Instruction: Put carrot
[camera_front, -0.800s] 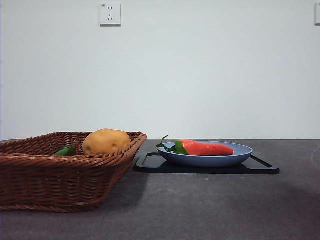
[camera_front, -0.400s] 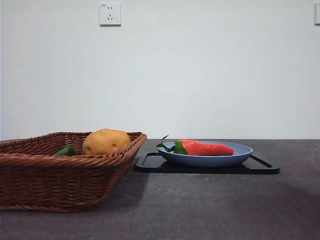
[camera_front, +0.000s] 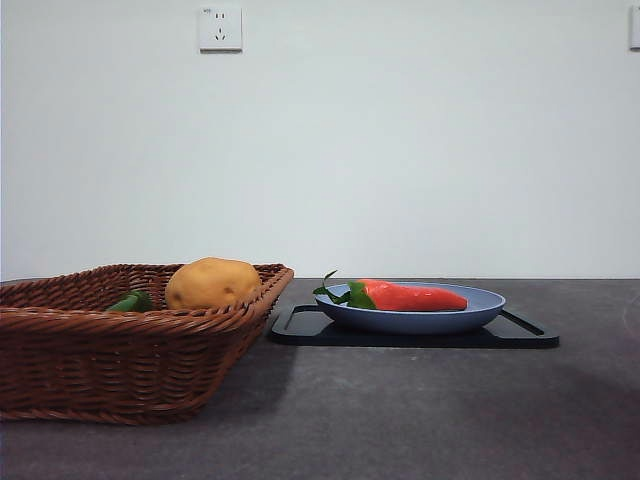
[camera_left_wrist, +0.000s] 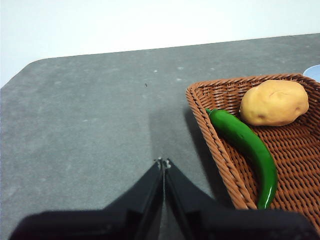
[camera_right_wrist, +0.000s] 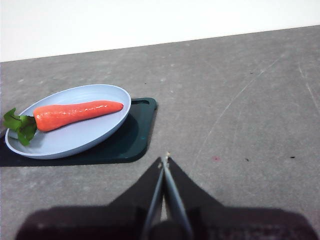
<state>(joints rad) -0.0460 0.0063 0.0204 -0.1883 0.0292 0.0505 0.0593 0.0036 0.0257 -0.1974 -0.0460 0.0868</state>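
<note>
The carrot (camera_front: 410, 296) (camera_right_wrist: 75, 113), glossy orange-red with green leaves at its thick end, lies on a light blue plate (camera_front: 480, 310) (camera_right_wrist: 100, 135) that rests on a black tray (camera_front: 520, 335) (camera_right_wrist: 132, 142). My right gripper (camera_right_wrist: 164, 162) is shut and empty, hovering over bare table well away from the plate. My left gripper (camera_left_wrist: 162, 162) is shut and empty, above the table just outside the wicker basket's (camera_left_wrist: 220, 155) (camera_front: 120, 370) rim. Neither arm shows in the front view.
The brown wicker basket holds a yellow-brown potato (camera_front: 212, 284) (camera_left_wrist: 274, 102) and a green pepper (camera_left_wrist: 247, 147) (camera_front: 132, 301). The grey table (camera_front: 420, 410) stretches in front of basket and tray. A wall socket (camera_front: 220, 28) sits high on the white wall.
</note>
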